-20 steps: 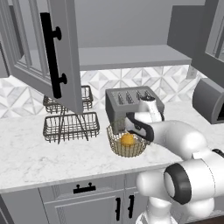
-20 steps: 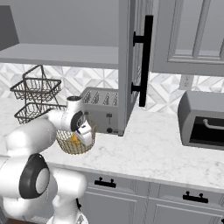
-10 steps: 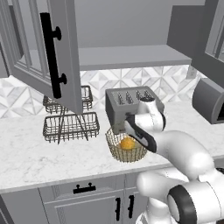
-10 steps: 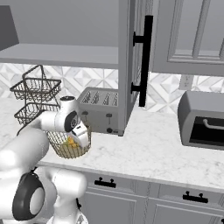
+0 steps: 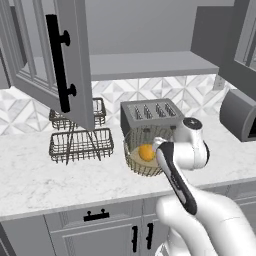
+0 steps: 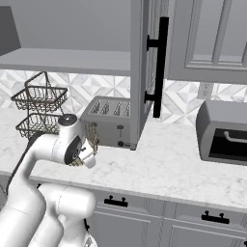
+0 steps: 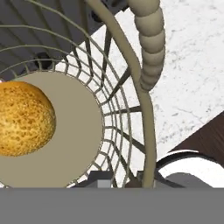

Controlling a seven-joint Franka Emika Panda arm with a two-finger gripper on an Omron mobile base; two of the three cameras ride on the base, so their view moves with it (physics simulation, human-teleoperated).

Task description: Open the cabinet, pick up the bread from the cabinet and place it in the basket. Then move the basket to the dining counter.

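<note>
The basket [image 5: 134, 159] of gold-tan wire is lifted slightly from the marble worktop in front of the toaster, with the round orange bread [image 5: 146, 152] lying on its tan bottom. My gripper [image 5: 160, 148] is at the basket's right rim, pointing down. In the hand view the bread [image 7: 24, 118] rests on the basket's floor, and the gripper [image 7: 122, 181] has one tip on each side of the basket's rim wire [image 7: 148, 131], closed on it. From the right, my hand hides most of the basket [image 6: 91, 137]. The cabinet door [image 5: 75, 60] hangs open. The dining counter is out of view.
A silver toaster [image 5: 150, 112] stands just behind the basket. A dark two-tier wire rack [image 5: 80, 142] sits to its left. A grey appliance [image 6: 222, 137] stands at the right. The open door [image 6: 144, 62] juts out over the worktop [image 5: 35, 182].
My hand has sunk lower onto the basket's right rim, and the jaws have drawn in around the rim wire. Basket and bread have been lifted and tipped slightly.
</note>
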